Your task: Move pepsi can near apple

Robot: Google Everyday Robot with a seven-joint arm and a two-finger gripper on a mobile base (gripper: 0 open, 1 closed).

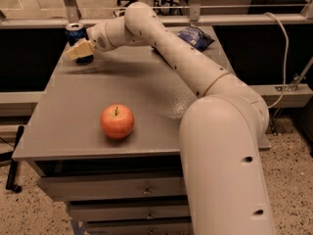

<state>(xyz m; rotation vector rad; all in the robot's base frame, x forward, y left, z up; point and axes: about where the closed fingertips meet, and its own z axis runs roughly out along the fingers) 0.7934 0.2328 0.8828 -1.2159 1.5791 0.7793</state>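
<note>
End effector [78, 50]: far left corner of the worktop [88, 94], at the end of the arm [195, 75], which reaches across from the right. Its tan tip sits right in front of the pepsi can [74, 33] and covers the can's middle. You cannot tell how far it is open, nor whether it has hold of the can; the two overlap in this view.

Pepsi can: upright at the back left corner, silver top and a strip of blue showing above the end effector, a dark sliver of its base below it. It stands on the worktop, close to the rear edge.

Apple [117, 122]: red-orange, stem up, near the front edge and left of centre. It is well apart from the can, with bare grey surface between them.

Chip bag [195, 36]: dark blue, crinkled, lying flat at the back right, partly behind the arm.

Below the worktop you see drawer fronts [112, 187]. A pale cable [285, 43] hangs at the right, over a speckled floor [293, 180].
</note>
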